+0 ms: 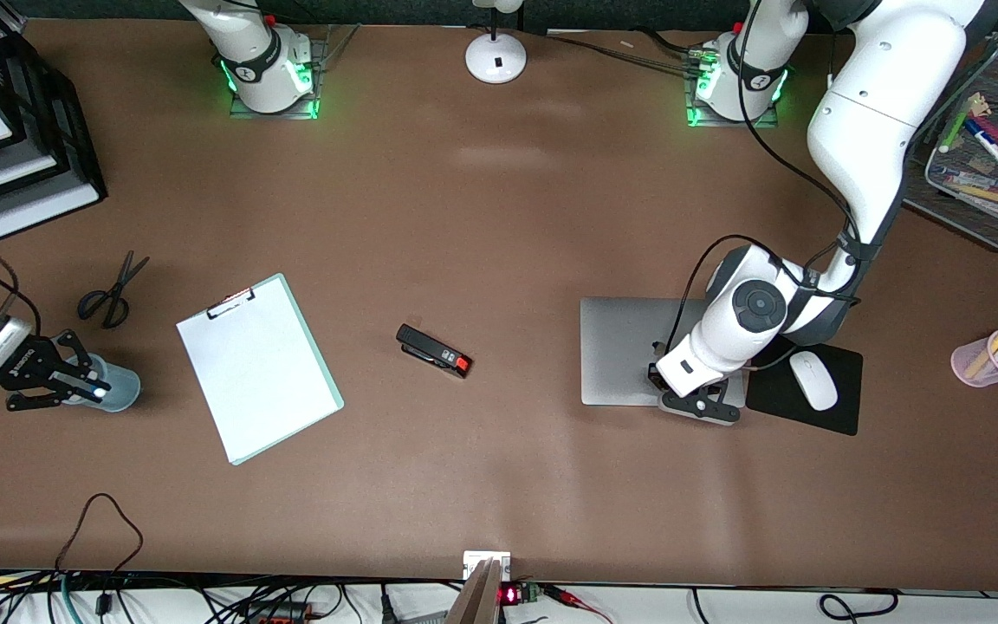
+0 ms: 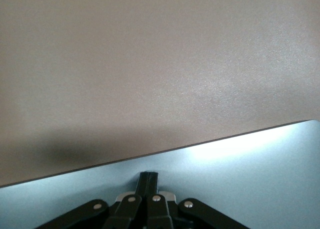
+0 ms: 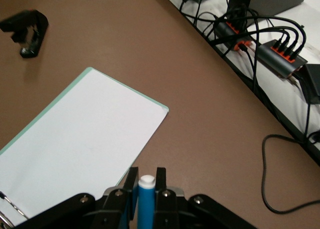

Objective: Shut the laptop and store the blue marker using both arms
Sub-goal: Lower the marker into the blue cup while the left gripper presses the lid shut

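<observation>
The laptop lies flat with its silver lid down, beside the black mouse pad. My left gripper is shut and empty, its fingertips pressed together on the lid near the edge closest to the front camera. My right gripper is at the right arm's end of the table, over a translucent blue-grey cup. It is shut on the blue marker, whose white tip sticks out between the fingers.
A clipboard with white paper, a black stapler and scissors lie mid-table. A white mouse sits on the mouse pad. A pink cup of markers and a mesh tray stand at the left arm's end.
</observation>
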`<act>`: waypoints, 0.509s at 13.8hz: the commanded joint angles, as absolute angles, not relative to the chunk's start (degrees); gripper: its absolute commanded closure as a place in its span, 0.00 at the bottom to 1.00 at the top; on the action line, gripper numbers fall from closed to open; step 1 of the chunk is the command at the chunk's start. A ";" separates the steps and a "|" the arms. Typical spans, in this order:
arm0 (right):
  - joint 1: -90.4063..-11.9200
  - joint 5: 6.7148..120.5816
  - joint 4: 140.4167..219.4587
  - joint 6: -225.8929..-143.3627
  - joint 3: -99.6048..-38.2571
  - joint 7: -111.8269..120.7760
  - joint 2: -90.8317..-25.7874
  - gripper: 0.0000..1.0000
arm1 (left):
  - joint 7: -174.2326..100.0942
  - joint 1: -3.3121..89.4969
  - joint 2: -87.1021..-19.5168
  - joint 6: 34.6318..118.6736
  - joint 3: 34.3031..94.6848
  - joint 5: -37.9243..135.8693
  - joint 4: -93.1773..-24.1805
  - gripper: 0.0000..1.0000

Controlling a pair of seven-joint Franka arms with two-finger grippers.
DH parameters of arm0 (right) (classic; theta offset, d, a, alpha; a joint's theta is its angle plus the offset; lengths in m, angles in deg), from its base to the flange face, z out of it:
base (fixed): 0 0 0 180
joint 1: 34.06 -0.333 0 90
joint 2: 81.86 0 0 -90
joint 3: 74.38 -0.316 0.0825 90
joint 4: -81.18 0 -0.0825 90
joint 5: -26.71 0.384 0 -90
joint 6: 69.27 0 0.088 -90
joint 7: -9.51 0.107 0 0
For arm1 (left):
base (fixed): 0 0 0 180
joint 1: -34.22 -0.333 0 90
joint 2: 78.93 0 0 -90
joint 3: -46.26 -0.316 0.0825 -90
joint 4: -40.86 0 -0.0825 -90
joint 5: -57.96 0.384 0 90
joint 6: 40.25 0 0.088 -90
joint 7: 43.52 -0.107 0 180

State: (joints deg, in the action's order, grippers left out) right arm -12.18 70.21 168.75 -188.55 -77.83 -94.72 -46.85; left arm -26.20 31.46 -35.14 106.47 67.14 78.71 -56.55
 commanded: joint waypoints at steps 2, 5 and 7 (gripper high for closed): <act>-9.20 73.47 163.45 -183.97 -78.77 -97.63 -43.89 1.00 | -26.12 31.23 -36.03 103.65 67.26 80.38 -55.12 1.00; -7.70 73.65 163.18 -183.79 -78.86 -101.59 -43.89 0.78 | -26.21 31.23 -42.26 92.16 68.49 79.41 -54.94 1.00; -7.09 73.82 163.27 -182.83 -78.77 -101.32 -43.89 0.00 | -26.21 30.10 -45.86 85.91 71.20 79.32 -54.68 1.00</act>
State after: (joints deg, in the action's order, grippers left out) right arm -8.66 72.36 164.32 -184.82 -77.91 -99.68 -44.44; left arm -26.20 31.27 -40.67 91.98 68.95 78.71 -53.70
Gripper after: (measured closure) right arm 0.780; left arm 0.991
